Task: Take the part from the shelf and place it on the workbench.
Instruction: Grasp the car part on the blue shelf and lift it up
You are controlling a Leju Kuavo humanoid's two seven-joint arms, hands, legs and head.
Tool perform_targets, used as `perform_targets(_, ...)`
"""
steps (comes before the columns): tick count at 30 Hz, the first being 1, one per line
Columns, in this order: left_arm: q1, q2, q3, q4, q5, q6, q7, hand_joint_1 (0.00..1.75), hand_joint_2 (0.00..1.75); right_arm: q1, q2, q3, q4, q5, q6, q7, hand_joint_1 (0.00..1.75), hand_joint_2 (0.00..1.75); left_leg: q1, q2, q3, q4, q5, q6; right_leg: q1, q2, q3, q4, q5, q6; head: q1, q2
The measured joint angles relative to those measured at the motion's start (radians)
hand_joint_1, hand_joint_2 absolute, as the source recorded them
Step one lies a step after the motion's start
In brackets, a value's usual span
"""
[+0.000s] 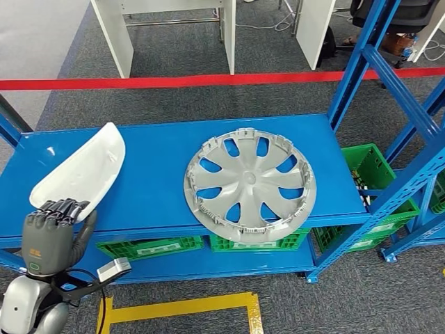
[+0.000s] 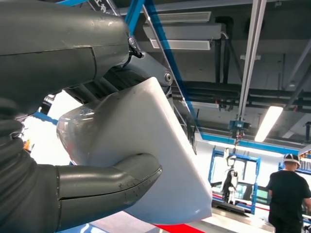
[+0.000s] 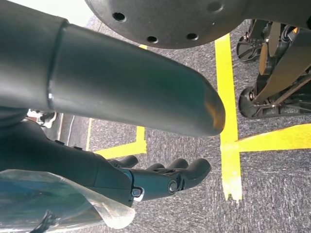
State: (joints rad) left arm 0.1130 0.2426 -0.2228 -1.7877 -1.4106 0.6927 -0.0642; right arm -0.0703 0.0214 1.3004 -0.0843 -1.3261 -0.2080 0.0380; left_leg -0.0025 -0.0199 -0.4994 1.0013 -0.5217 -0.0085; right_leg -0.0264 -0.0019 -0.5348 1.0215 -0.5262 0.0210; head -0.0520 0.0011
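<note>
Part: white glossy shell (image 1: 84, 170), curved and elongated, one end rounded and the other narrowing; it is seen at the left end of the blue shelf board (image 1: 157, 174), tilted, with its near edge at the fingers; whether it rests on the board or is lifted cannot be told
Part, close view: smooth white surface (image 2: 146, 145) with a soft reflection; the edges are rounded; no markings are visible
Left hand: grey hand (image 1: 52, 233) is closed around the near end of the part; the thick thumb (image 2: 110, 182) is pressed under the shell and the dark fingers (image 2: 73, 48) are laid over it
Right hand: hand (image 3: 161, 177) is hanging above grey carpet with yellow tape lines (image 3: 229, 121); the fingers are loosely curled and close together, nothing is held
Other item: silver wheel cover (image 1: 251, 182) is lying flat on the same board, well apart from the part; its near rim sticks out over the board's front edge
Below the board: green crates (image 1: 152, 247) are partly covered by the shelf
Hidden: the near end of the part is covered by the left hand; the inner side of the shell is not clear
Background: a person (image 2: 289, 194) in dark clothes is seen far away, cut off at the picture edge
</note>
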Motion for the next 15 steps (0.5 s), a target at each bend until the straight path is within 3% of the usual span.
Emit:
perform_targets(9,0.007,-0.004,0.006,-0.008,-0.028,0.000,-0.012,1.75,1.75,0.000,0.001,0.014,0.000,-0.009,0.000,-0.002,0.00,0.00,0.000,0.000,0.000,0.000,0.000,0.000,0.000,0.000,0.000,0.000,0.000,0.000,0.000,0.000)
perform_targets(15,0.052,-0.004,0.040,-0.048,-0.029,0.000,-0.016,1.75,1.75,-0.001,0.010,0.022,0.000,-0.007,-0.011,0.001,0.00,0.00,0.000,0.000,0.000,0.000,0.000,0.000,0.000,0.000,0.000,0.000,0.000,0.000,0.000,0.000)
